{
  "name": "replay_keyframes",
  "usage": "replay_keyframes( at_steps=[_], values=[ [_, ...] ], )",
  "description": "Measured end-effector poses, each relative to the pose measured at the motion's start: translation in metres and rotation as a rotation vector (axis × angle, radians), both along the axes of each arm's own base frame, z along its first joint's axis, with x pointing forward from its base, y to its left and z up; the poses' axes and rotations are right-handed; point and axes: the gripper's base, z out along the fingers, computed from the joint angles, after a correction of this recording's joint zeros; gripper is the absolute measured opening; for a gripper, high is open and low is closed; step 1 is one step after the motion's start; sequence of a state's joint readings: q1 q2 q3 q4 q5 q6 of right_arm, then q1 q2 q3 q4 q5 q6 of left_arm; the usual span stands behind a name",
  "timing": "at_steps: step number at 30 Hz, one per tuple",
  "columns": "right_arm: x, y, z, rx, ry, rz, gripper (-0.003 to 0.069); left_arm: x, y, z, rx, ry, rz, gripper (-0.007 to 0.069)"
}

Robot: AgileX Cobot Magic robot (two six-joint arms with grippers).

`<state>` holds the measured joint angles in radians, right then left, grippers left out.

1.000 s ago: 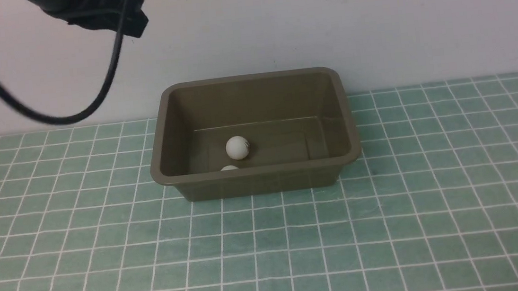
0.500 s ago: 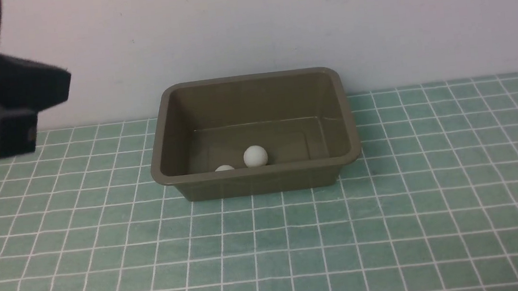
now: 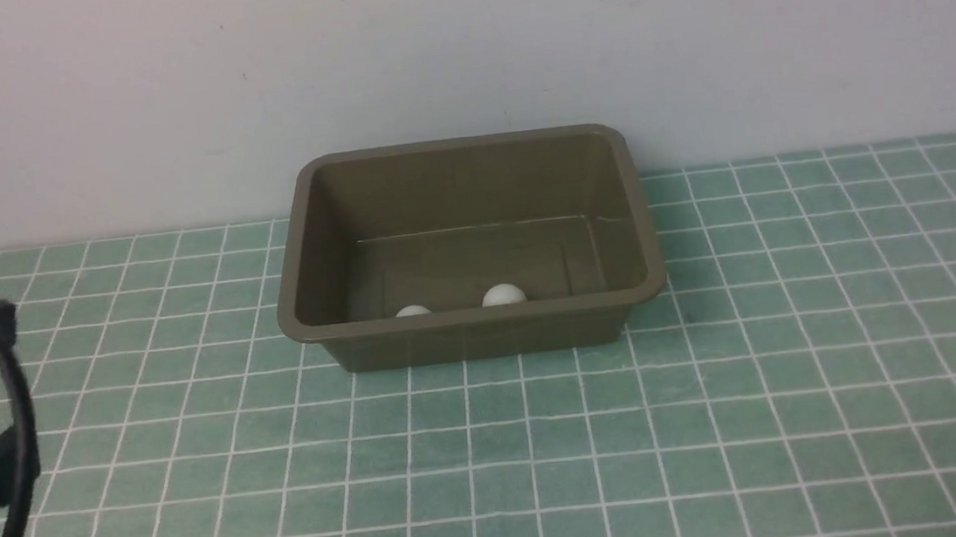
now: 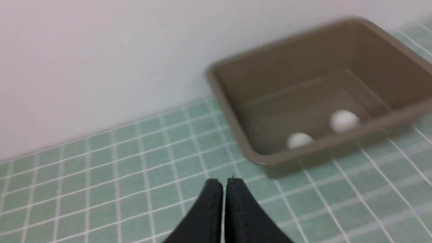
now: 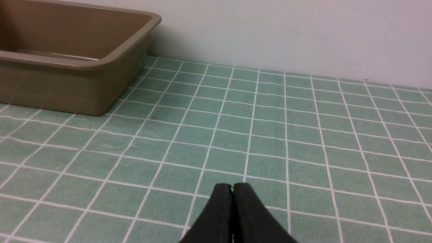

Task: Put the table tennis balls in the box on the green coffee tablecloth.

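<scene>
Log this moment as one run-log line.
balls: both in box | left gripper: shut, empty | right gripper: shut, empty

Behind my workspace I see a plain, pale wall (image 3: 685, 47) with a few faint scuffs, evenly lit, meeting the table surface along a straight line.

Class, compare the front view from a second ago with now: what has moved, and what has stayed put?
The left arm dropped from top left to the low left edge. One ball rolled right and toward the box's near wall; the other ball drifted slightly left. Box and tablecloth stayed put.
</scene>
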<state>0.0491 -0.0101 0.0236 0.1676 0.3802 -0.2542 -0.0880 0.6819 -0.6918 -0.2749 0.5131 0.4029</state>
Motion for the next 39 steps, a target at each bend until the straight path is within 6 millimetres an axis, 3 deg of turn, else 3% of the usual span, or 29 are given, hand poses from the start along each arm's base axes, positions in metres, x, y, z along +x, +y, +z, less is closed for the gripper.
replay_keyframes(
  at_steps=[5, 11, 16, 21, 39],
  values=[
    [0.0, 0.0, 0.0, 0.0, 0.0, 0.0, -0.0018, -0.026, 0.017, -0.056, -0.116, -0.142, 0.185, -0.0004],
    [0.0, 0.0, 0.0, 0.0, 0.0, 0.0, -0.0018, -0.055, 0.02, -0.124, -0.149, -0.166, 0.227, -0.0004],
    [0.0, 0.0, 0.0, 0.0, -0.001, 0.0, -0.0018, -0.067, 0.022, -0.152, -0.153, -0.194, 0.247, -0.0004],
    [0.0, 0.0, 0.0, 0.0, -0.001, 0.0, -0.0018, -0.073, 0.022, -0.155, -0.157, -0.232, 0.256, -0.0004],
    [0.0, 0.0, 0.0, 0.0, -0.001, 0.0, -0.0018, -0.081, 0.015, -0.17, -0.162, -0.079, 0.198, -0.0004]
  ],
)
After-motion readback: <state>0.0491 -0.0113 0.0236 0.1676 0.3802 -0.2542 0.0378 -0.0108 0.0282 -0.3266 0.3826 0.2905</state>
